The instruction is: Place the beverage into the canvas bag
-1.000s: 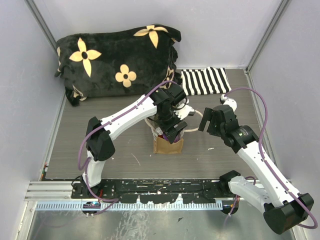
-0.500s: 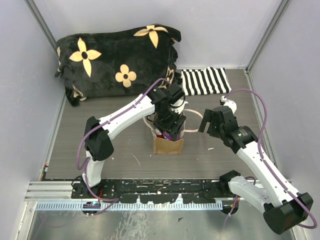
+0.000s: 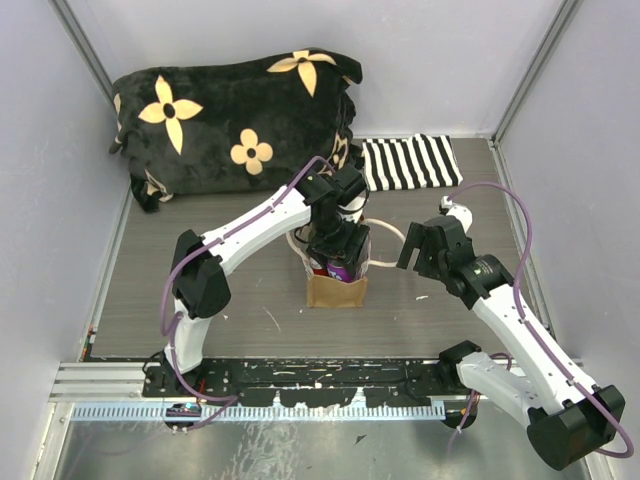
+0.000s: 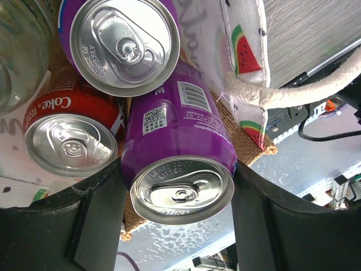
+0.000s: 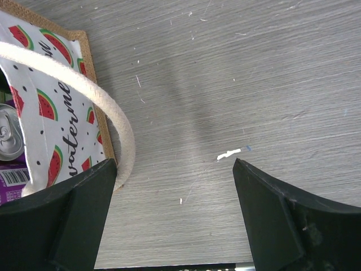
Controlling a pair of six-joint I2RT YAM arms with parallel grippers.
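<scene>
My left pincer [image 4: 179, 197] grips the purple can [image 4: 176, 121], its base down in the canvas bag [image 3: 335, 292], tilted against a red can [image 4: 67, 138]. Crowded in there: it may jam, or tip the bag when I let go.

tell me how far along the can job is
Nearly done. Done: a Coke can and a purple can sit inside the bag. In hand: the left gripper grips a second purple can, partly inside the bag. To go: lower it fully, release, withdraw. The right gripper is open, empty, beside the handle.
</scene>
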